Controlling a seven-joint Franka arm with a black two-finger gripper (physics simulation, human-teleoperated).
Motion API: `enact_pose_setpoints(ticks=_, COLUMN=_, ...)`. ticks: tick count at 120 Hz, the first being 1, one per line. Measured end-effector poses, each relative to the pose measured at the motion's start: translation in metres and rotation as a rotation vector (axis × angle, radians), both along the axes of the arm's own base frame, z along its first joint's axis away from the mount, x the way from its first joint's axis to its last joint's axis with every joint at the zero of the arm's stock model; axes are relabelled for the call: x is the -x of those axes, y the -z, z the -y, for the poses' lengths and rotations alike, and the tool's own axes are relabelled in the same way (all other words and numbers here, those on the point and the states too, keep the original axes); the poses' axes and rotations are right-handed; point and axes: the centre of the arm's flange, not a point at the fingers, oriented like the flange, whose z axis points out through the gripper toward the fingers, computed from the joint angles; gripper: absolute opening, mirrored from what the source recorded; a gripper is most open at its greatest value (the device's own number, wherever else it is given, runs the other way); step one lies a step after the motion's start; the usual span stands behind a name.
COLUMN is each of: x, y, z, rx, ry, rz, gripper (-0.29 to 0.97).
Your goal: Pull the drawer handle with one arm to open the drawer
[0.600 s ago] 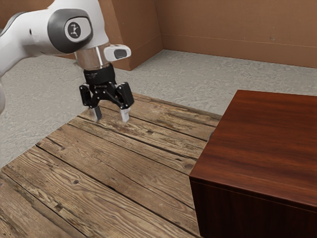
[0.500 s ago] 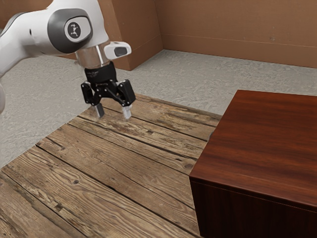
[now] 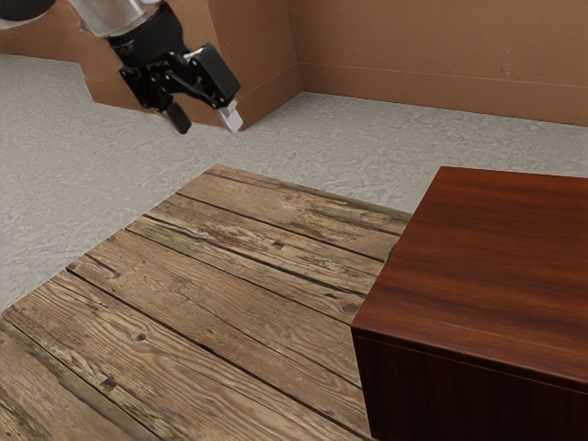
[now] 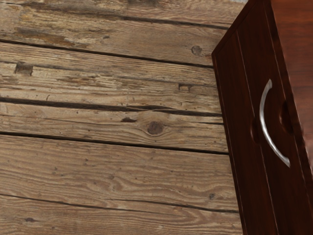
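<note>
A dark red-brown wooden cabinet (image 3: 487, 303) stands at the exterior view's right on a plank table (image 3: 230, 294). In the wrist view its front face (image 4: 254, 132) carries a curved silver drawer handle (image 4: 268, 125), and the drawer looks shut flush with the front. My black gripper (image 3: 204, 118) hangs high at the exterior view's upper left, tilted, well away from the cabinet. Its two fingers stand apart with nothing between them, so it is open.
The weathered plank table (image 4: 107, 147) spreads between my hand and the cabinet. Beyond it lie grey carpet (image 3: 367, 147) and brown walls (image 3: 441, 46) at the back.
My hand has risen from just above the table's far planks to high at the exterior view's upper left and has tilted. The fingers have stayed apart. The cabinet has not moved.
</note>
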Motion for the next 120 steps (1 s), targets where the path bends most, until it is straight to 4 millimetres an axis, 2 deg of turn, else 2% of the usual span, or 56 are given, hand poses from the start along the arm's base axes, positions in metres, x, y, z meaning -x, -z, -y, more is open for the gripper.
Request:
enact_pose_setpoints(ticks=9, x=-0.005, y=0.004, z=0.044, rx=0.001, ry=0.072, rz=0.005, gripper=0.68)
enact_pose_setpoints(ticks=16, x=-0.014, y=0.024, z=0.073, rx=0.006, ry=0.110, rz=-0.030, gripper=0.68)
enact_pose_setpoints(ticks=22, x=-0.027, y=0.050, z=0.085, rx=0.016, ry=0.120, rz=-0.079, gripper=0.68)
enact_pose_setpoints(ticks=29, x=-0.040, y=0.072, z=0.076, rx=0.032, ry=0.089, rz=-0.119, gripper=0.68)
enact_pose_setpoints(ticks=37, x=-0.050, y=0.089, z=0.053, rx=0.056, ry=0.031, rz=-0.141, gripper=0.68)
enact_pose_setpoints(ticks=42, x=-0.055, y=0.097, z=0.045, rx=0.072, ry=0.006, rz=-0.146, gripper=0.68)
enact_pose_setpoints(ticks=58, x=-0.073, y=0.122, z=0.045, rx=0.121, ry=-0.030, rz=-0.168, gripper=0.68)
enact_pose_setpoints(ticks=69, x=-0.078, y=0.131, z=0.044, rx=0.135, ry=-0.054, rz=-0.175, gripper=0.68)
enact_pose_setpoints(ticks=82, x=-0.084, y=0.156, z=0.036, rx=0.142, ry=-0.096, rz=-0.201, gripper=0.68)
enact_pose_setpoints(ticks=120, x=-0.093, y=0.178, z=0.021, rx=0.158, ry=-0.174, rz=-0.207, gripper=0.68)
